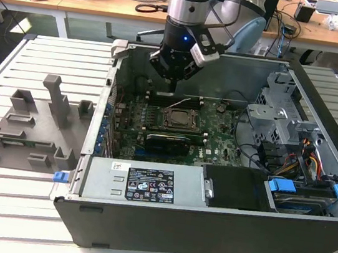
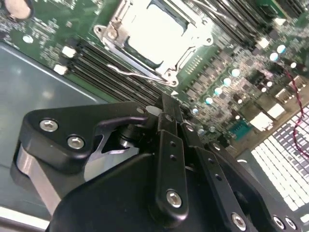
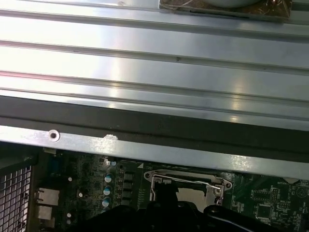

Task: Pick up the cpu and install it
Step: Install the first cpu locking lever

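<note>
Silver cpu (image 2: 155,35): seated in socket (image 2: 159,41), I judge.
Gripper (image 2: 166,104): just above it; jaws pressed together, empty.
Advice: I'd check seating squarely.

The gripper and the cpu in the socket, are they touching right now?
Apart. In the second wrist view, green board shows between the gripper tips and the cpu seated in its socket.

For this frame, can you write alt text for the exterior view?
A robot arm's pincer hangs inside an open computer case, just above the motherboard and behind the CPU socket. A grey plastic holder tray lies on the slatted table at the exterior view's left.
</note>
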`<state>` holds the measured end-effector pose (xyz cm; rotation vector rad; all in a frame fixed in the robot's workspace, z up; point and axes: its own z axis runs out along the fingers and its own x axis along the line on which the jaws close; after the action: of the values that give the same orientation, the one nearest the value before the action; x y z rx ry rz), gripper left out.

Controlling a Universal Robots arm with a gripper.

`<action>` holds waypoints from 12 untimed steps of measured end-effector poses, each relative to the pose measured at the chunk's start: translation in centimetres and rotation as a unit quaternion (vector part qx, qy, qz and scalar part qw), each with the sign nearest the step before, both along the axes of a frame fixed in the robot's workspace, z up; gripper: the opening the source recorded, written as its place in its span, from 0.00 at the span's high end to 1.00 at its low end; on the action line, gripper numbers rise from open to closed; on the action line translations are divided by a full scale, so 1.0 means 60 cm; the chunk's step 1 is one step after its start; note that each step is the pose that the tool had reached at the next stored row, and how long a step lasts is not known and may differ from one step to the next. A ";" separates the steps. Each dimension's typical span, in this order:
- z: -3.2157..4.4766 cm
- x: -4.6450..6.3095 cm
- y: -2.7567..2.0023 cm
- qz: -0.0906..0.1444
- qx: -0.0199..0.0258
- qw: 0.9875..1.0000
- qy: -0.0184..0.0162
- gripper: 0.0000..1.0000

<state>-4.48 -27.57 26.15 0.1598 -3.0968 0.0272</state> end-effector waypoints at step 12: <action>-0.003 0.000 -0.0177 -0.030 0.025 0.999 0.001 0.89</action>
<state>-4.48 -28.64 25.95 0.0689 -3.1006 -0.0533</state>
